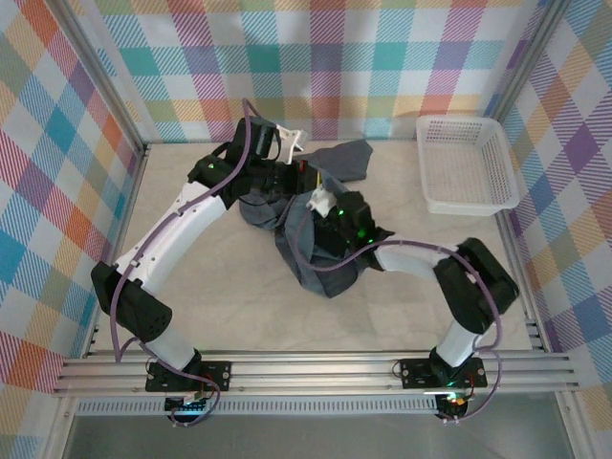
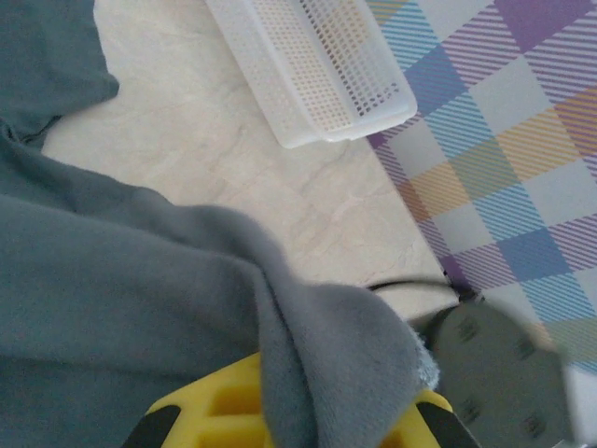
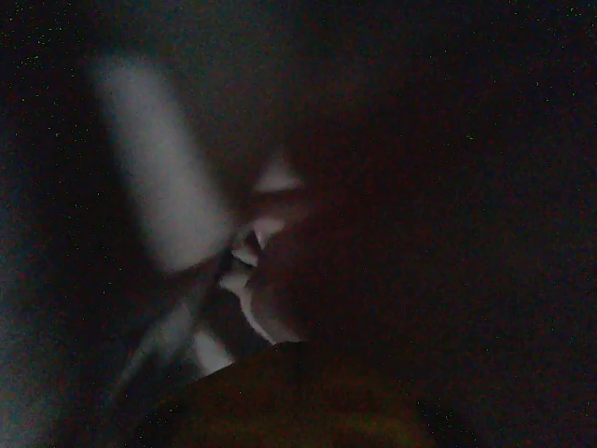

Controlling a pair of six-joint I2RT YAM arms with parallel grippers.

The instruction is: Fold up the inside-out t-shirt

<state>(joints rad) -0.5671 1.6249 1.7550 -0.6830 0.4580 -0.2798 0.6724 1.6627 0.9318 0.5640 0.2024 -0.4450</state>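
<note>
The inside-out t-shirt (image 1: 325,273) hangs, dark blue-grey, from my left gripper over the middle of the table, its lower parts on the table, one sleeve reaching toward the back. My left gripper (image 1: 298,182) is over its far side, shut on a fold; in the left wrist view the cloth (image 2: 112,280) drapes over the yellow jaws of the gripper (image 2: 308,415) and hides the fingertips. My right gripper (image 1: 320,234) is inside the lifted shirt, well above the table. The right wrist view is dark, with shirt cloth (image 3: 420,187) pressed close all round, and the jaws are shut in its folds.
A white mesh basket (image 1: 469,205) stands at the back right, apart from the shirt; its wall (image 2: 308,84) shows in the left wrist view. Checked walls close off the back and both sides. Bare table lies in front of the shirt.
</note>
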